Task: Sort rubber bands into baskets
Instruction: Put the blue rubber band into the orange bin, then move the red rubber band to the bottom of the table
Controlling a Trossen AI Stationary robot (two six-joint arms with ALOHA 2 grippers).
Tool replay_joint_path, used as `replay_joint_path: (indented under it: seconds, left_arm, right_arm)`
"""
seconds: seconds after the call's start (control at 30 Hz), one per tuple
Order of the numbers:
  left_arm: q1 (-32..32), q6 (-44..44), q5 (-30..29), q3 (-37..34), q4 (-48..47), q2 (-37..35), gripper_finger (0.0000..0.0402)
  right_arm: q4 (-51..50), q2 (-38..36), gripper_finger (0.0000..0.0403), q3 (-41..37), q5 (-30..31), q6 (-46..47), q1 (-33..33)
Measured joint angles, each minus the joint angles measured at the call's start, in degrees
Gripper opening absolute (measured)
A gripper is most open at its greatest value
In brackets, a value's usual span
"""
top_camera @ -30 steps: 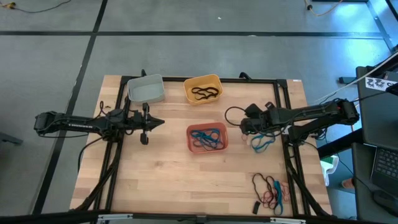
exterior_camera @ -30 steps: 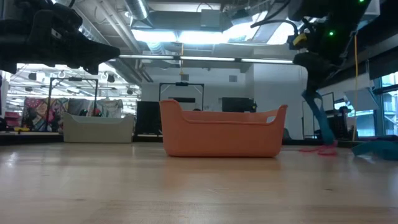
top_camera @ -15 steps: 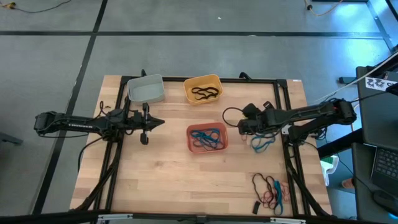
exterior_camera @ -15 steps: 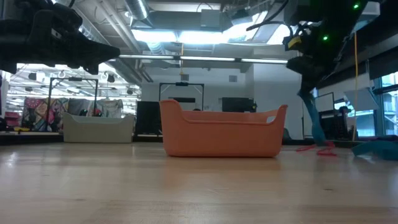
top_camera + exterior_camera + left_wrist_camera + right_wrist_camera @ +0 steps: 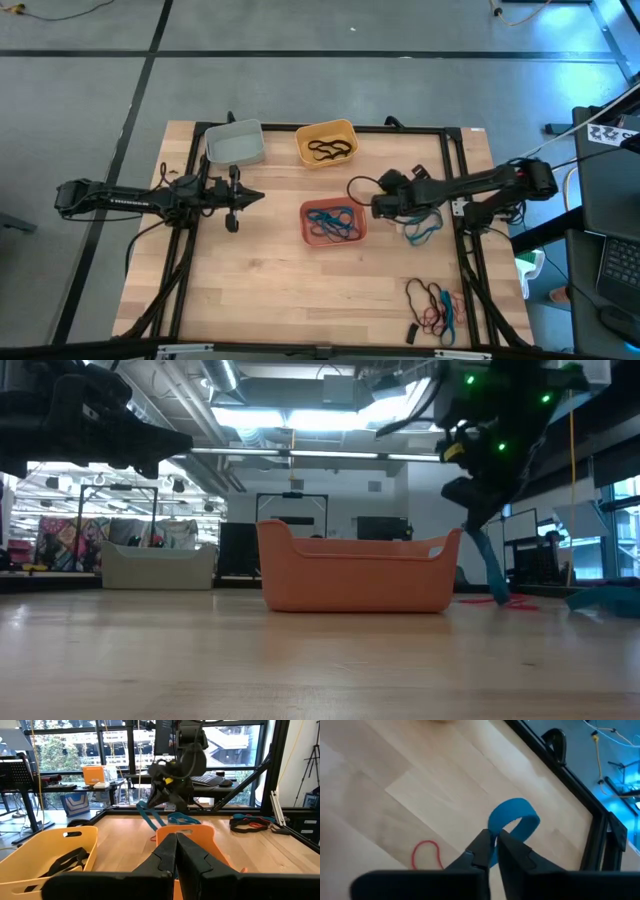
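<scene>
Your right gripper [image 5: 378, 207] has moved toward the middle of the table during the last second and now hangs just beside the right wall of the salmon-red rounded plastic basket [image 5: 334, 222]. Its two dark fingers [image 5: 485, 851] pinch a wide blue rubber band [image 5: 512, 823], which droops from the tips [image 5: 488, 560] beside the basket, not yet over it. The fingers seem to start to loosen, but the band is not released. This basket already holds other blue bands, so I judge it is the correct place; you need to carry the band a little more over the rim before you let go, otherwise it can fall on the wooden table [image 5: 270, 290]. More loose bands [image 5: 435, 305] wait near the front right corner. Your left gripper [image 5: 232, 198] waits clenched and empty left of the baskets, near the pale grey-white basket [image 5: 236, 143]. The yellow-orange basket [image 5: 326, 141] holds black bands.
</scene>
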Motion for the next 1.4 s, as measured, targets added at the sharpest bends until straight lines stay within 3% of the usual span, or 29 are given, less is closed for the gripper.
replay_joint_path:
  seconds: [0.3, 0.5, 0.83, 1.03, 1.4]
  left_arm:
    - [0.02, -0.06, 0.0, 0.0, -0.06, 0.0, 0.0005]
    - [0.01, -0.09, 0.0, 0.0, -0.08, 0.0, 0.0005]
    - [-0.01, -0.09, 0.0, 0.0, -0.1, 0.0, 0.0005]
    - [-0.01, -0.09, 0.0, 0.0, -0.12, 0.0, 0.0005]
    - [0.0, 0.01, 0.0, 0.0, -0.16, -0.01, 0.0005]
  right_arm:
    - [8.25, 1.1, 0.0148, 0.59, -0.44, -10.27, -2.46]
    - [2.46, 0.93, 0.0191, 3.9, -9.83, -10.0, -1.72]
    - [-3.09, 0.69, 0.0184, -1.59, -15.22, 2.57, 2.54]
    - [0.82, -0.69, 0.017, -7.33, -19.61, 6.24, 2.54]
    - [10.25, -9.72, 0.0152, -16.26, -19.9, 9.51, 2.52]
